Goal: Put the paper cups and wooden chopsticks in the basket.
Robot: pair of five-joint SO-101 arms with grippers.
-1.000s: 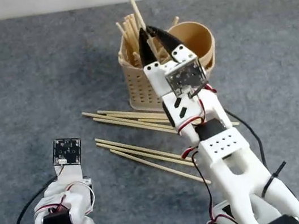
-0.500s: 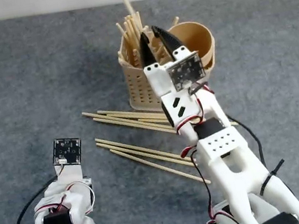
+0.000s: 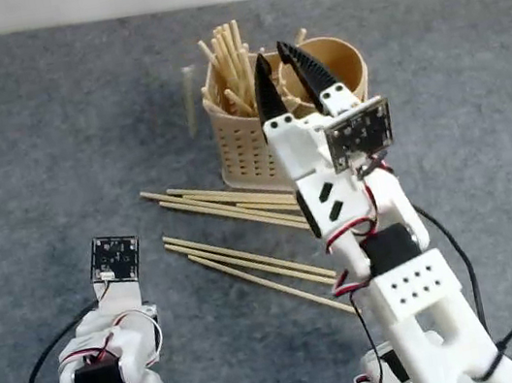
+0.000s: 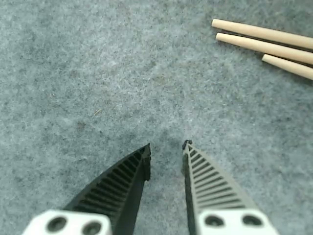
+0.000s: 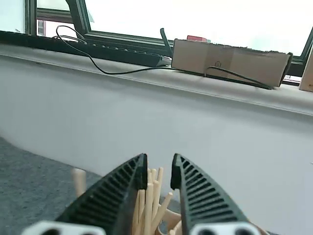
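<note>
the right gripper (image 3: 272, 52) hangs released above the cream slotted basket (image 3: 243, 159) at the far side of the grey-covered bench (image 3: 50, 137), its black jaws a little apart with nothing between them. a bundle of wooden chopsticks (image 3: 228, 54) stands upright in the basket, their tops fanning out just beside the jaw tips. a brown paper cup (image 3: 341, 64) rests against the basket's right side as seen from above, touching it; whether it sits inside the basket or just beside it i cannot tell. one blurred stick (image 3: 190, 99) shows just left of the basket, apart from the bundle. loose chopsticks (image 3: 223, 202) lie flat on the bench in front of the basket, and the nearer chopsticks (image 3: 248, 263) lie closer to the arms, both sets slanting. the left gripper (image 4: 166, 148) is low over bare bench, also released and empty, with three chopstick ends (image 4: 264, 41) lying near it but not touching. behind the bench a cardboard box (image 5: 227, 58) sits on a window ledge (image 5: 122, 73); a small mark printed on the box is too small to read.
</note>
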